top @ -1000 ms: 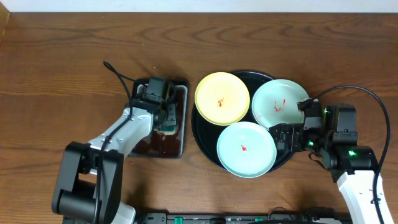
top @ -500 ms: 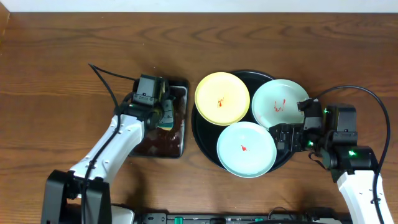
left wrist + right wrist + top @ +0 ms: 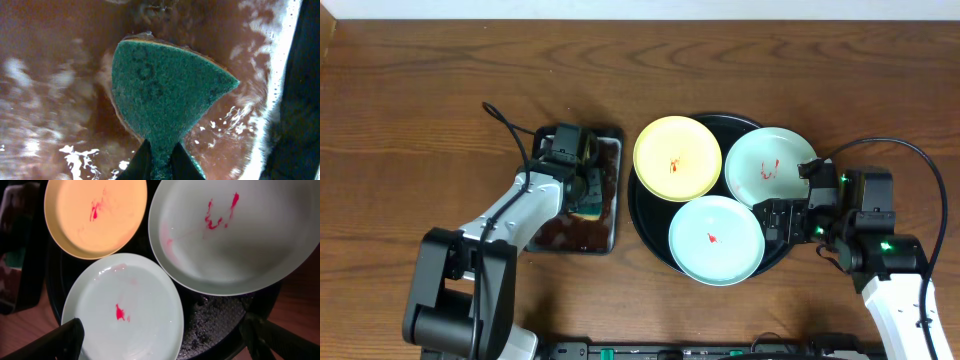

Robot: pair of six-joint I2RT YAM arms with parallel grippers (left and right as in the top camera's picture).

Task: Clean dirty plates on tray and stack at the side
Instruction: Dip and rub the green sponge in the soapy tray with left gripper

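Observation:
Three plates lie on the round black tray (image 3: 642,215): a pale yellow plate (image 3: 678,158) at the back left, a mint plate (image 3: 770,167) at the back right and a second mint plate (image 3: 716,239) in front. Each has red smears. In the right wrist view the yellow plate (image 3: 95,215), the back mint plate (image 3: 235,235) and the front mint plate (image 3: 125,310) all show. My right gripper (image 3: 782,222) (image 3: 162,330) hangs open at the tray's right rim, over the front plate's edge. My left gripper (image 3: 585,192) (image 3: 161,150) is shut on a green sponge (image 3: 160,90) down in brown soapy liquid.
A rectangular black pan (image 3: 614,150) of brown soapy liquid (image 3: 55,80) sits left of the tray. Bare wooden table (image 3: 420,100) stretches to the left and behind. A black cable (image 3: 505,115) loops from the left arm.
My left arm swung out to the left half a second ago and has come back, with the sponge still held in the pan. The right arm and the plates have not moved.

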